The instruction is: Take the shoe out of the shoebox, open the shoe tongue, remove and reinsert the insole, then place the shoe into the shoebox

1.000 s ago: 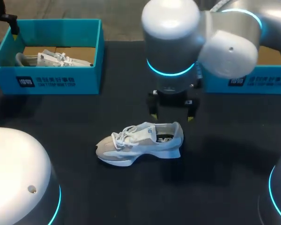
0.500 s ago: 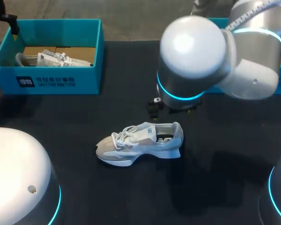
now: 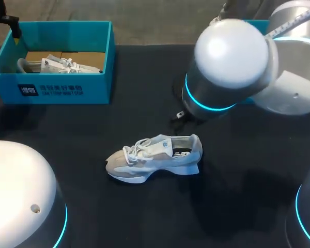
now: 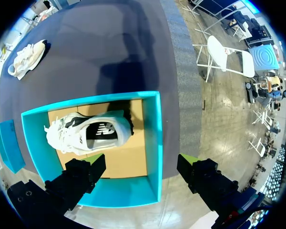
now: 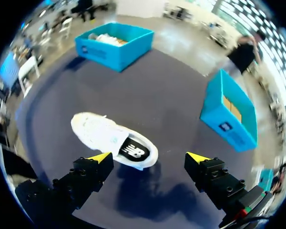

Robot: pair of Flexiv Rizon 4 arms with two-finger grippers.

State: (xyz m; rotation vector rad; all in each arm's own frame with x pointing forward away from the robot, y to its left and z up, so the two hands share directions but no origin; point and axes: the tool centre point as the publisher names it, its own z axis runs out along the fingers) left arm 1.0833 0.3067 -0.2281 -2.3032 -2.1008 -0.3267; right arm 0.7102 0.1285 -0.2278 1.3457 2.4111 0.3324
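A white and beige shoe (image 3: 154, 157) stands on its sole in the middle of the black table, toe toward the left. In the right wrist view the shoe (image 5: 113, 140) lies just ahead of my right gripper (image 5: 149, 158), which hangs open and empty above it. In the head view the right arm (image 3: 232, 67) covers that gripper. My left gripper (image 4: 142, 162) is open and empty above the left shoebox (image 4: 152, 143), which holds a second white shoe (image 4: 88, 136). The left shoebox (image 3: 57, 85) sits at the back left.
A second blue shoebox (image 5: 231, 112) stands at the right side of the table, mostly hidden behind the right arm in the head view. Two rounded arm bases fill the near corners (image 3: 20, 191). Bare black table surrounds the shoe.
My right arm has lifted and swung back to the right, away from the shoe's heel. Its yellow fingertips, seen behind the heel a second ago, are now hidden under the arm. The shoe has not moved.
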